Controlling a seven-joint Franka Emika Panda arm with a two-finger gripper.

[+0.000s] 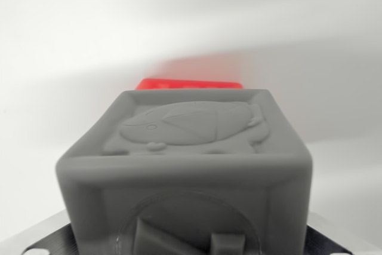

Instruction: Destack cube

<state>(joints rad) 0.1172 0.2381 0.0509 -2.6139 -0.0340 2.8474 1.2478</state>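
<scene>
Right now the grey cube point(185, 171) fills the wrist view, very close to the tool. A red cube point(190, 83) peeks out just behind it, over the white surface point(59, 58). Whether the tool is clamped, I cannot tell.

A plain white counter point(71, 46) shows behind the grey cube, softly and evenly lit, with a faint grey shadow point(334, 88) lying across its right side.
</scene>
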